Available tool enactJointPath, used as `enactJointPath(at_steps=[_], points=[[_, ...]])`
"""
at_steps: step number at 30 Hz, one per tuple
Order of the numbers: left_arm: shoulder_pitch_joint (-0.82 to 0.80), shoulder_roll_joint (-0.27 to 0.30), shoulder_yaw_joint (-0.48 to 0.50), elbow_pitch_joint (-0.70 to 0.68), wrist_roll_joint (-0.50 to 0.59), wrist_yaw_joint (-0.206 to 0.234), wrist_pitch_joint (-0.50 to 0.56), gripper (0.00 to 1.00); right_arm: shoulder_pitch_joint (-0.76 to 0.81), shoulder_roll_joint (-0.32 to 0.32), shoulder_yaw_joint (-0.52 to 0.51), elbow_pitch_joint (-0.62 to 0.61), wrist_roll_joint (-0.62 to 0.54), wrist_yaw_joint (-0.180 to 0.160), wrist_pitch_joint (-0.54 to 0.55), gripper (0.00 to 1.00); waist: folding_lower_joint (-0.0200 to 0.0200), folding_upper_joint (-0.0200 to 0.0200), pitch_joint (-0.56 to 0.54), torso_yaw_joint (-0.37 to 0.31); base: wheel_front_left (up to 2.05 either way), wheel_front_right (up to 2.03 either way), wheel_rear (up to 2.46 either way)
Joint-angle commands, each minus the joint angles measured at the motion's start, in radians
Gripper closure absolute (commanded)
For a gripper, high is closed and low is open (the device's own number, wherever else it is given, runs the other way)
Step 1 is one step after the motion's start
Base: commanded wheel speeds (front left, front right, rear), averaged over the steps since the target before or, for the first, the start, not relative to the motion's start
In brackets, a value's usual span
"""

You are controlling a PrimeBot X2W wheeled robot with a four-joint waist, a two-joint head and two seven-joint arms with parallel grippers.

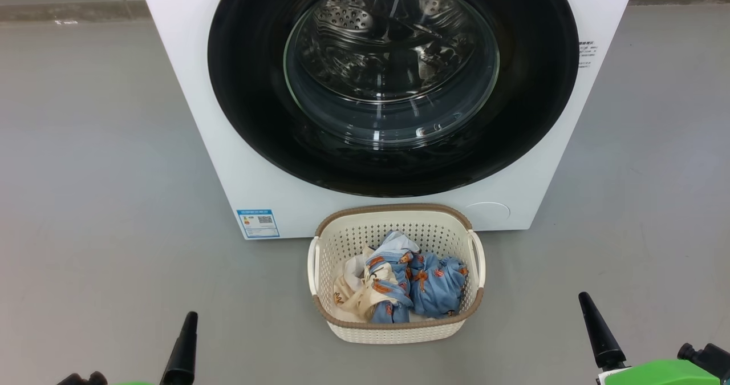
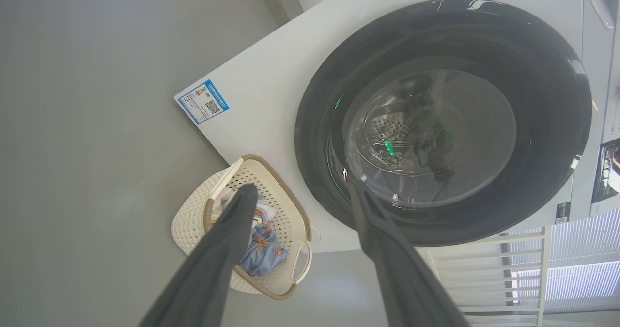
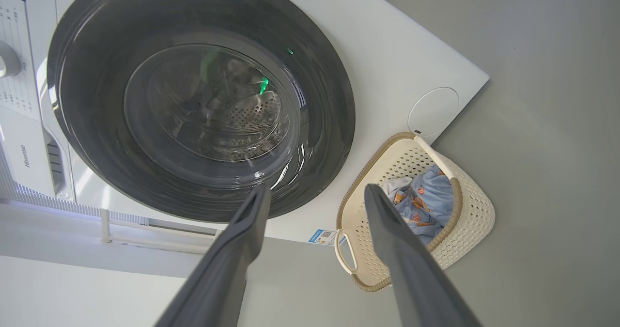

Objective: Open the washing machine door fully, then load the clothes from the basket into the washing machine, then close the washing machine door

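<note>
The white washing machine faces me, and its door, black-rimmed with a bulging glass window, lies flat against the front. On the floor just before it stands the cream basket, holding crumpled light blue and cream clothes with orange figures. In the left wrist view my left gripper is open and holds nothing. My right gripper is also open and holds nothing. In the head view one left finger and one right finger stand low, either side of the basket and apart from it.
Grey floor spreads to both sides of the machine. A blue label sticker is at the machine's lower left and a round cover at its lower right. The control panel sits along the machine's top.
</note>
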Motion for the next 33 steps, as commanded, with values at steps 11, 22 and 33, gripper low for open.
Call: enactJointPath(at_steps=[11, 22, 33], points=[[-0.004, 0.017, 0.006, -0.042, 0.208, -0.001, -0.043, 0.0, -0.023, -0.032, 0.036, -0.03, -0.162, 0.0, -0.043, 0.0, 0.0, -0.0001, 0.002, 0.005, 0.0, 0.0, 0.0], [0.003, 0.02, -0.015, -0.059, 0.358, 0.007, -0.075, 0.0, -0.023, -0.054, 0.063, -0.035, -0.28, -0.001, -0.075, 0.0, 0.0, -0.0001, 0.001, 0.011, 0.0, 0.0, 0.0], [0.007, 0.023, -0.031, -0.079, 0.498, 0.015, -0.107, 0.0, -0.024, -0.075, 0.083, -0.041, -0.392, -0.001, -0.108, 0.0, 0.0, -0.0001, 0.002, 0.015, 0.0, 0.0, 0.0]])
